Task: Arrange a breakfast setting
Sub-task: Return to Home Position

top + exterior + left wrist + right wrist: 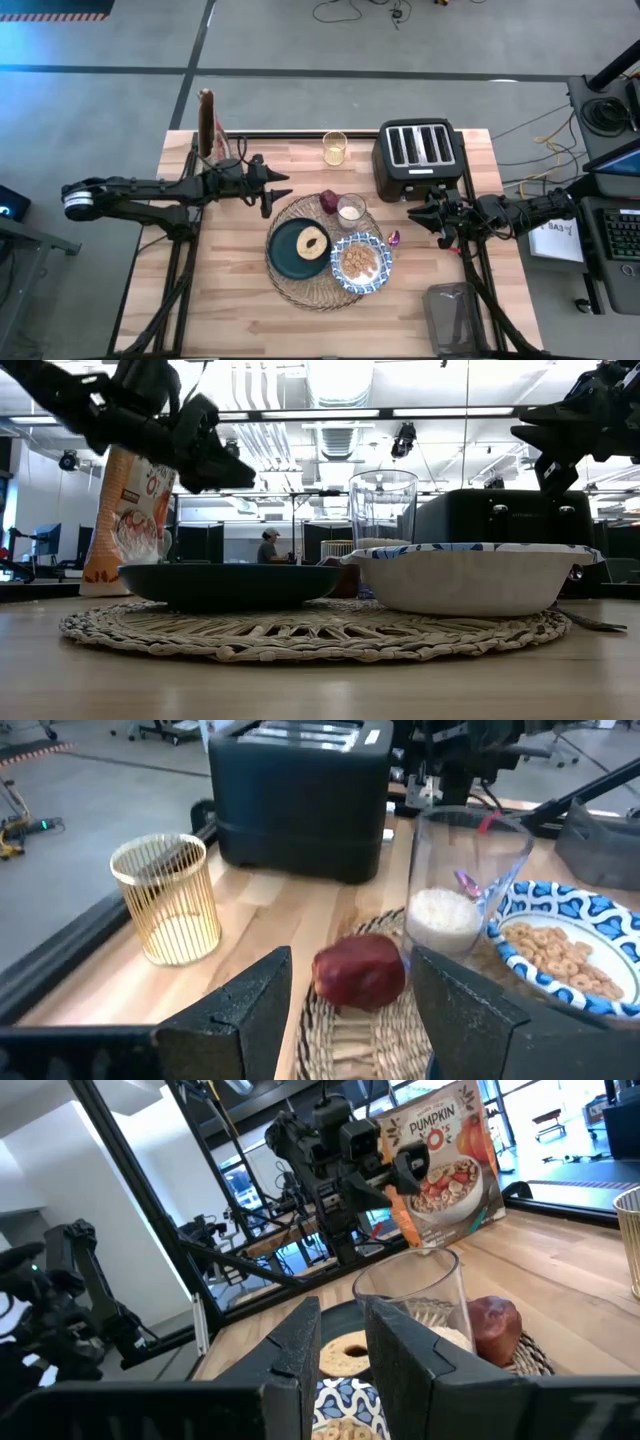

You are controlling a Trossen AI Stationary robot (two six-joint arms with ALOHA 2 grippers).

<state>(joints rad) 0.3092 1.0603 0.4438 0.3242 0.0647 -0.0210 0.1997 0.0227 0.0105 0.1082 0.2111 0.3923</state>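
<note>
Woven wicker placemat (300, 297) sits mid-table (230, 300), and most of the setting is on it. The dark teal plate (286, 252) takes the left half with the toasted bread ring (312, 243) lying on it. The blue-and-white bowl (381, 262) of cereal is just beside the plate on the right. At the far edge stands the small clear glass (351, 210), something white in its bottom, with the dark-red fruit (329, 201) right next to it. My left gripper (284, 186) hovers above the table just past the mat's far-left edge, fingers partly open, empty. My right gripper (428, 215) hangs in front of the black toaster (418, 158), right of the mat, fingers only narrowly apart, nothing between them. The cereal bag (208, 125) stands at the far-left corner.
</note>
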